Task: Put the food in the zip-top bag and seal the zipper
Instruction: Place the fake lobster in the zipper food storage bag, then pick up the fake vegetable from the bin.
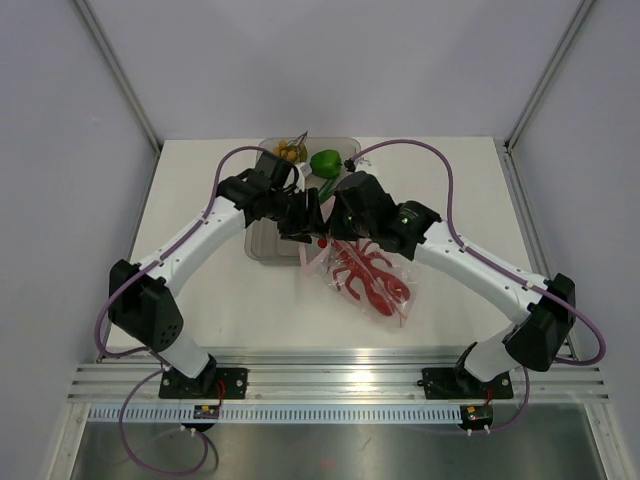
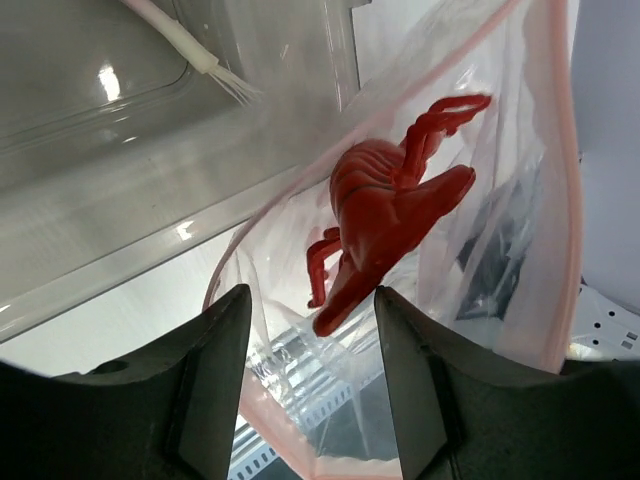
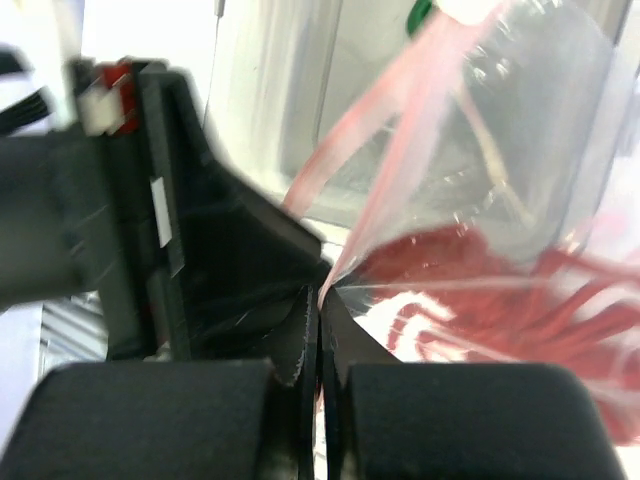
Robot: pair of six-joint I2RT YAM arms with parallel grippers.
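Your left arm reaches in from 7 o'clock. The left tool (image 2: pixel 310 300) gapes wide, with the mouth of the zip-top bag (image 1: pixel 322 262) between its fingers, ungripped. The tray (image 1: pixel 262 245) at 12 o'clock holds the yellow balls (image 1: pixel 290 151) and green pepper (image 1: pixel 325 161). The red lobster (image 1: pixel 372 280) lies inside the bag. Your right arm comes from 5 o'clock, and the right tool (image 3: pixel 320 305) pinches the zipper (image 2: pixel 565 180) edge tight. Bare worktop (image 1: pixel 250 310) lies at 6 o'clock.

The lobster (image 1: pixel 368 277) was red; the zip-top bag (image 2: pixel 500 120) clear, its zipper (image 2: pixel 565 180) pink-red. Farther off, the bell pepper (image 1: pixel 325 161) was shiny green, the balls (image 1: pixel 289 152) yellow-tan, the tray (image 1: pixel 262 245) translucent grey.
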